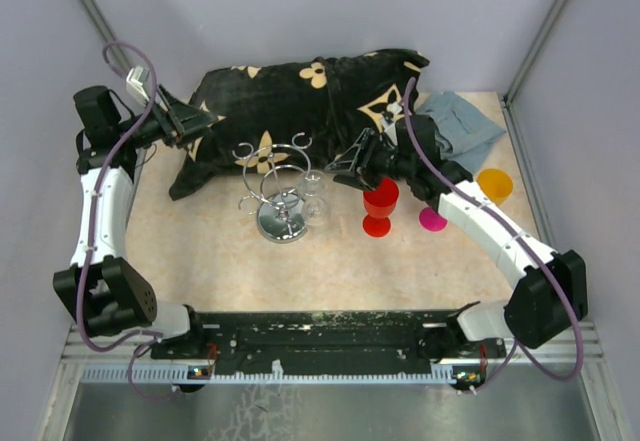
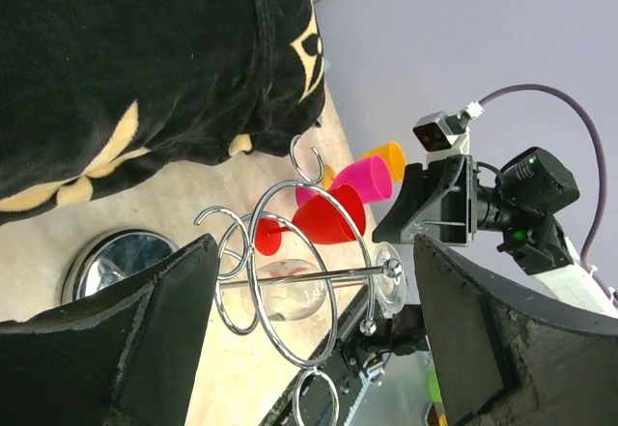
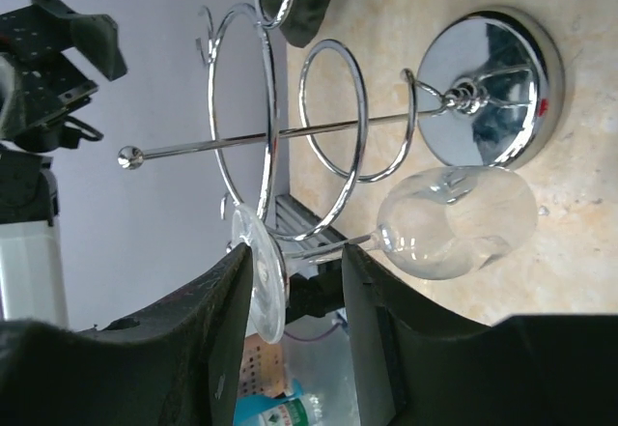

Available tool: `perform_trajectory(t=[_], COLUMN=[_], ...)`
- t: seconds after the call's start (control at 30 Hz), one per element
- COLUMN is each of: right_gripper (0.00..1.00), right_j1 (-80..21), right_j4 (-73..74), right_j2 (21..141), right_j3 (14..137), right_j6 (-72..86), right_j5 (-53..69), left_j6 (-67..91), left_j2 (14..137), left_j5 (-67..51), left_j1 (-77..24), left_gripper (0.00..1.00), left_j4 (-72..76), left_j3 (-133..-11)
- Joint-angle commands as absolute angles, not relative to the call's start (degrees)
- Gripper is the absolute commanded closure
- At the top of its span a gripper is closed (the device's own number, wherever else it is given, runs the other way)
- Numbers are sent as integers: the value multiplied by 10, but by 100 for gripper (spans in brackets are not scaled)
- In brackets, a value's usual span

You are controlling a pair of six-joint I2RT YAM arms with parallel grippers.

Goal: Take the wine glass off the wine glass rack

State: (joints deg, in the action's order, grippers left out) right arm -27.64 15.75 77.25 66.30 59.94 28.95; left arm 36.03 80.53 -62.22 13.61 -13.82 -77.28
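The chrome wine glass rack (image 1: 275, 186) stands on its mirrored disc base (image 3: 492, 88) in front of the pillow. A clear wine glass (image 1: 314, 196) hangs upside down from a loop on the rack's right side. In the right wrist view its bowl (image 3: 463, 223) points at the table. Its round foot and thin stem lie just beyond the fingertips of my right gripper (image 3: 297, 257), with a gap still showing. My left gripper (image 1: 195, 121) hovers left of the rack, open. In the left wrist view the rack (image 2: 333, 271) and the glass (image 2: 290, 296) sit beyond the left gripper (image 2: 314, 247).
A black pillow with yellow flower prints (image 1: 300, 101) lies behind the rack. A red cup (image 1: 380, 204), a pink cup (image 1: 432, 218) and an orange cup (image 1: 494, 184) stand to the right. A grey-blue cloth (image 1: 460, 126) lies at the back right.
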Motion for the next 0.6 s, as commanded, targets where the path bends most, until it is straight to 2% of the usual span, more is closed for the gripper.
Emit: perform_trajectory(t=[0.0, 0.57], right_gripper=[58, 61], right_j1=[-290, -293], right_j4=[84, 74], right_j2=[736, 743], right_j3=[658, 635], right_j6=[627, 621], right_j5=[301, 328], left_j6=[372, 362], left_j2=[801, 831], left_j5=[-647, -651], left_j1=[136, 133], left_gripper=[14, 16], left_j4=[-112, -114], left_j3=[-757, -768])
